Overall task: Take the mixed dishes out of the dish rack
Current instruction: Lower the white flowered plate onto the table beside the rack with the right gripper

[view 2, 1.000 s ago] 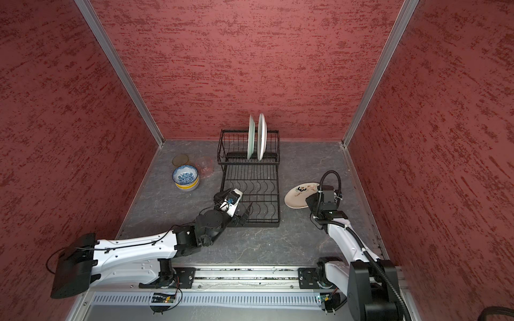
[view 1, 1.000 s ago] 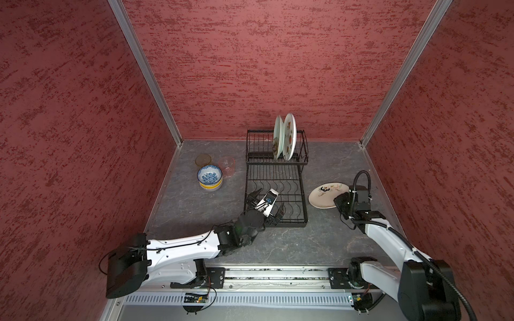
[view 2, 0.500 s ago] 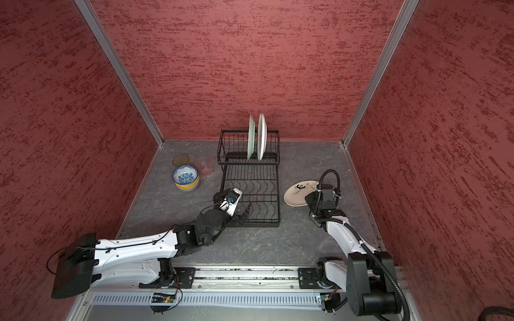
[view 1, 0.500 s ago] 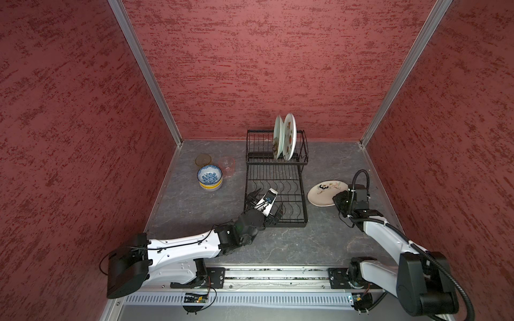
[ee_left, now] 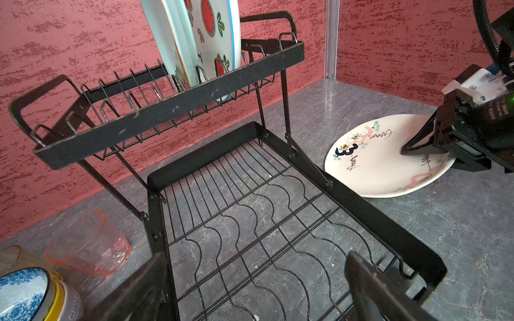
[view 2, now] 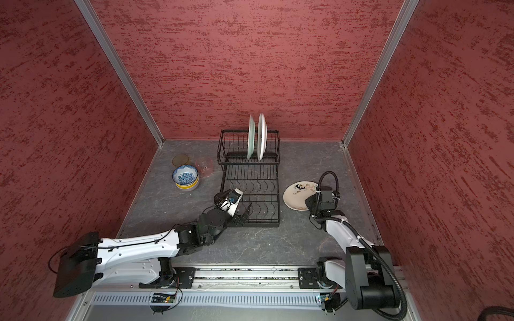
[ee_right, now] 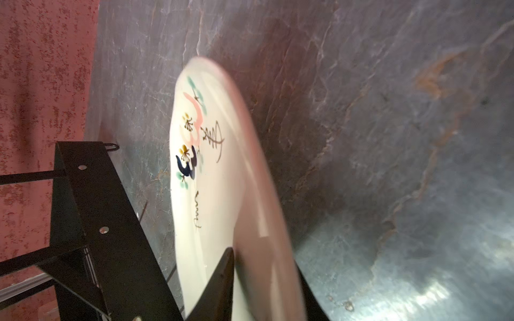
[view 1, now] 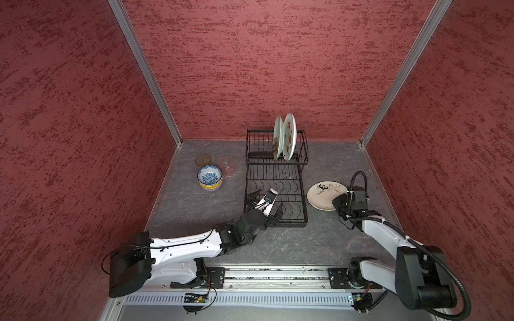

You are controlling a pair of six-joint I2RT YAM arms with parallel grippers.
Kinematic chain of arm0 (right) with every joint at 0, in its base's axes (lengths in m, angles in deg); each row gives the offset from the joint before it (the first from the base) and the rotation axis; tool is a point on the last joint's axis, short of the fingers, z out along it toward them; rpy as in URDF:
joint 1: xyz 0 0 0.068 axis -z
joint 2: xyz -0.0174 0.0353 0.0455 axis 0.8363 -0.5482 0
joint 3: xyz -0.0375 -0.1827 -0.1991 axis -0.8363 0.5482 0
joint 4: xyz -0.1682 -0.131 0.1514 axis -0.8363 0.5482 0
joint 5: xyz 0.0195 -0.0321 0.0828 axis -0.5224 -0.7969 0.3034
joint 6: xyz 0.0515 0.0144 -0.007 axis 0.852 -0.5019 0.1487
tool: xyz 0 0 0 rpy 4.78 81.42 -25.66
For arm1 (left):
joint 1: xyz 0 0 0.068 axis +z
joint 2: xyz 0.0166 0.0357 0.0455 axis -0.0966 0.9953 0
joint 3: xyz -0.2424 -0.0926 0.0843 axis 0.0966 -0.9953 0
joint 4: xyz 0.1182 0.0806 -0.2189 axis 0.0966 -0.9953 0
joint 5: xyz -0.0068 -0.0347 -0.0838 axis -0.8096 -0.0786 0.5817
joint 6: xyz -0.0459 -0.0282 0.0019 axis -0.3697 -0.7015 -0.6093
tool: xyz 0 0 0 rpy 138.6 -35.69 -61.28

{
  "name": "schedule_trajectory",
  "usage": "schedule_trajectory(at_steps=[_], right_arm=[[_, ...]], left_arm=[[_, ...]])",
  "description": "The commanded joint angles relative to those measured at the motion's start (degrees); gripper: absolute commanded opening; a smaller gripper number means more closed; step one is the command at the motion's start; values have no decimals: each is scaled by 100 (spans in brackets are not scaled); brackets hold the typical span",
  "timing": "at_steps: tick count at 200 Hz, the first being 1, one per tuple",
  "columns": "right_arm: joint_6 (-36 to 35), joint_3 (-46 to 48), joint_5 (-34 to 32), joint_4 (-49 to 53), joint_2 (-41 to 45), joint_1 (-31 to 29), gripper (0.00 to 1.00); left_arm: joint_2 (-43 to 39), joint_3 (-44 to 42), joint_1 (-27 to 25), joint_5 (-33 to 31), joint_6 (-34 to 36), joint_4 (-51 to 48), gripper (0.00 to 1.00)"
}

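Two right gripper (ee_right: pixel 261 261) fingers (ee_right: pixel 219 283) straddle the blurred white flower-painted plate (ee_right: pixel 211 166); we cannot tell their grip. The left gripper (ee_left: pixel 254 264) gapes wide, empty.

Softly and evenly lit from above in both top views, sharp throughout, with only faint shadows beneath the dish rack (view 1: pixel 275 191). Equally crisp in the left wrist view, apart from wide-angle stretch toward the edges and the dark, out-of-focus fingers (ee_left: pixel 370 289) of the left gripper (ee_left: pixel 253 266) up close. Smeared by motion blur along the plate (ee_right: pixel 217 180) in the right wrist view, with a broad shadow beside its rim and pale glare on the grey table (ee_right: pixel 434 291).
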Motion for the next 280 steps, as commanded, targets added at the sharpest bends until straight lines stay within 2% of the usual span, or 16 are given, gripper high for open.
schedule_trajectory(at_steps=[1, 60, 76, 93, 122, 161, 220, 280], right_arm=[[-109, -14, -3, -185, -104, 25, 36], [-104, -89, 129, -170, -234, 27, 48], [-113, -124, 167, -144, -224, 23, 59], [-155, -151, 267, -152, -224, 27, 77], [-277, -230, 247, -20, -250, 22, 90], [-389, -177, 327, -20, -180, 22, 97], [-698, 221, 567, -164, 625, 23, 97], [-1139, 595, 1351, -935, 1319, 27, 97]], left_arm=[[40, 106, 37, -27, -70, -38, 100], [43, 110, 48, -4, -75, -49, 100], [44, 113, 50, 5, -73, -49, 100], [45, 122, 48, 10, -73, -59, 100], [52, 121, 51, 35, -81, -65, 100], [-27, 175, 51, 89, -159, -237, 100], [122, 462, 24, 444, -501, -497, 100], [554, 1163, -426, 148, -290, -835, 100]])
